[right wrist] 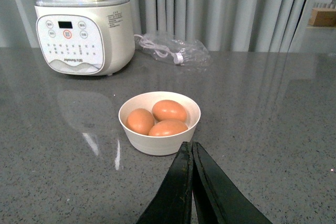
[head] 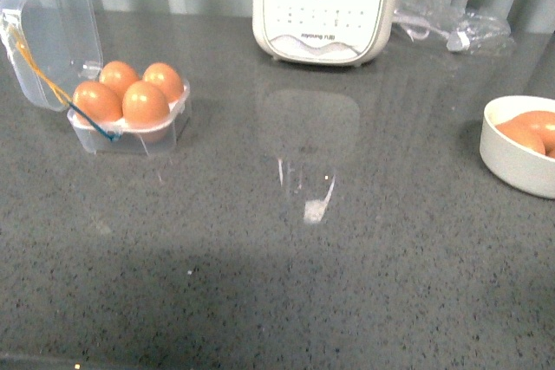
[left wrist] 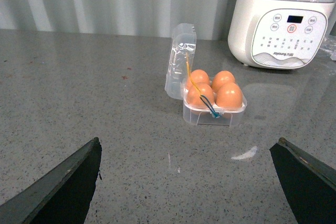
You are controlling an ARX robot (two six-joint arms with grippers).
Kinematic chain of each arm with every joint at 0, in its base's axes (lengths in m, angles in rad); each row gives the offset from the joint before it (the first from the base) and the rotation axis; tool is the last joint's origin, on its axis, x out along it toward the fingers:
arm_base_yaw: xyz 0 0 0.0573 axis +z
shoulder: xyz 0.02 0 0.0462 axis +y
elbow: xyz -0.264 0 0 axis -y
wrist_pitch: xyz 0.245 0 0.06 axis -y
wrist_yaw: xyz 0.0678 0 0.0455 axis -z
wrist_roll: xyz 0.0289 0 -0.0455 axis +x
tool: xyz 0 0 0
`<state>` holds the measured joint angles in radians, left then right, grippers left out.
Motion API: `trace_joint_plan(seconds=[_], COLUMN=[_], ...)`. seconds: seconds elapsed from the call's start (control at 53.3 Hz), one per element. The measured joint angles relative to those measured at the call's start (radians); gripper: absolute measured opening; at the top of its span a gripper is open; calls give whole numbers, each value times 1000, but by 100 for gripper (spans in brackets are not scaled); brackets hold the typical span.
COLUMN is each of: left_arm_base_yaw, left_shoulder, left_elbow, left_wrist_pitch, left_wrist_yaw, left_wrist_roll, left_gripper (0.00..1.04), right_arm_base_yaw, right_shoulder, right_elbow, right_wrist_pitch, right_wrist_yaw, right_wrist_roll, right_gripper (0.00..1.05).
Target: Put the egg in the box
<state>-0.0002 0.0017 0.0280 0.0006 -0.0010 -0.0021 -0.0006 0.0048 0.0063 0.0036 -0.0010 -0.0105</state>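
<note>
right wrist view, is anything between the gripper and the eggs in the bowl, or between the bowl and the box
Nothing visible. The shut right gripper sits just short of the bowl, and only bare counter lies between bowl and box. Its lid is open, but all four slots already hold eggs.

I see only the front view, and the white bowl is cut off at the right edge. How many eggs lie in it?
Observer: Three eggs lie in the bowl; the right wrist view shows it whole.
Operator: No arm shows for me. Does the right one grip anything?
Observer: No. The right gripper is shut on nothing.
Operator: And the left one?
Observer: The left gripper is open wide and empty.
</note>
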Motion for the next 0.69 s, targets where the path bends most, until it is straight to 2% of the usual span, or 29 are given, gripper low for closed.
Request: trace_joint_plan(seconds=[0.15,0.225,0.695], left_arm_base_yaw=[0,0,0], left_shoulder=[0,0,0], left_elbow=[0,0,0], left_wrist_pitch=[0,0,0], left_wrist_yaw=[0,0,0], left_wrist_roll=[0,0,0], left_gripper=[98,98,98], right_arm_base_yaw=[0,0,0], right_shoulder=[-1,0,-1], right_elbow=[0,0,0], right_wrist_pitch=[-3,-3,-3], right_wrist_yaw=[0,0,0], right_wrist_roll=[0,0,0], right_gripper=[5,21,93])
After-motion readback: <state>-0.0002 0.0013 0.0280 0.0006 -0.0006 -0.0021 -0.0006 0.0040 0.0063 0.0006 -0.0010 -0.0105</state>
